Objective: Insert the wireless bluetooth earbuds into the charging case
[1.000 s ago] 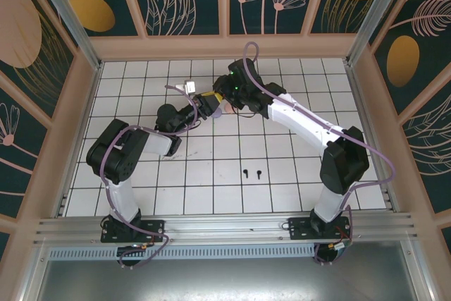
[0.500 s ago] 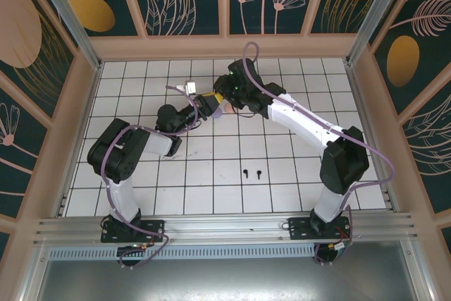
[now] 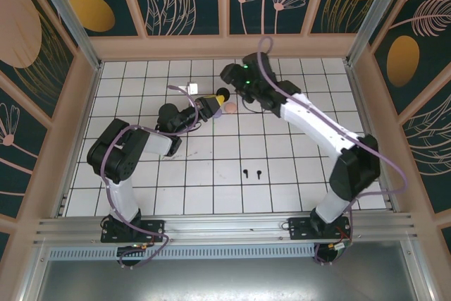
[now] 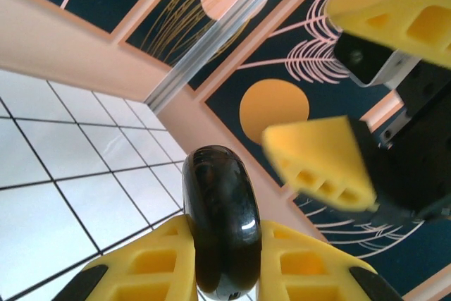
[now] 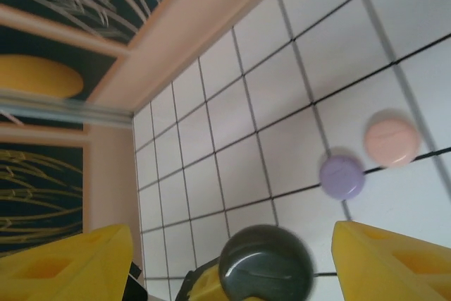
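Overhead view of the tiled table: two black earbuds lie side by side near the middle, out of any case and well apart from both arms, which meet toward the far side. Left claw is clenched on a round black charging case. The left wrist view resolves this grip: the case stands on edge between two yellow fingers, pressed by both. Right claw appears there at upper right, released, its yellow fingers spread and clear of the case. The right wrist view looks between those parted fingers onto the case's dark face and adds a lilac case and a pink case, flat on the tiles just beside one another. Overhead, the pink one lies just beside the left claw.
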`<action>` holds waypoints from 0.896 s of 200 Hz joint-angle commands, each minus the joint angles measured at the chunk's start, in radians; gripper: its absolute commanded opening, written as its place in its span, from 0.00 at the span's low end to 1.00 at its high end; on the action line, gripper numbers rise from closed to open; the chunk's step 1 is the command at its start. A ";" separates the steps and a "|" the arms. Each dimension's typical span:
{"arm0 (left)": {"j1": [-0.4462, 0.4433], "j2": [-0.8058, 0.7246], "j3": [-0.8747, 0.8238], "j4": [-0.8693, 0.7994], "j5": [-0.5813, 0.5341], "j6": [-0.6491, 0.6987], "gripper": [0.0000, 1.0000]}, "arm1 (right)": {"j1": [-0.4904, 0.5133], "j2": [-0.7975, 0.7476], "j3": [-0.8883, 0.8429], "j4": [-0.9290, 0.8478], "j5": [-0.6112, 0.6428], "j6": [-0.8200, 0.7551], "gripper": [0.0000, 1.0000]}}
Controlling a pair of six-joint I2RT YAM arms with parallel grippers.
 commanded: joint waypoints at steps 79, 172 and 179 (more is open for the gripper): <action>0.033 -0.040 0.089 -0.213 0.368 0.070 0.00 | -0.186 -0.329 -0.500 0.286 -0.316 -0.554 0.72; 0.033 -0.076 0.116 -0.275 0.520 0.077 0.00 | -0.183 -0.331 -0.559 0.399 -0.650 -0.753 0.70; 0.033 -0.079 0.118 -0.284 0.524 0.081 0.00 | -0.181 -0.320 -0.554 0.399 -0.655 -0.753 0.70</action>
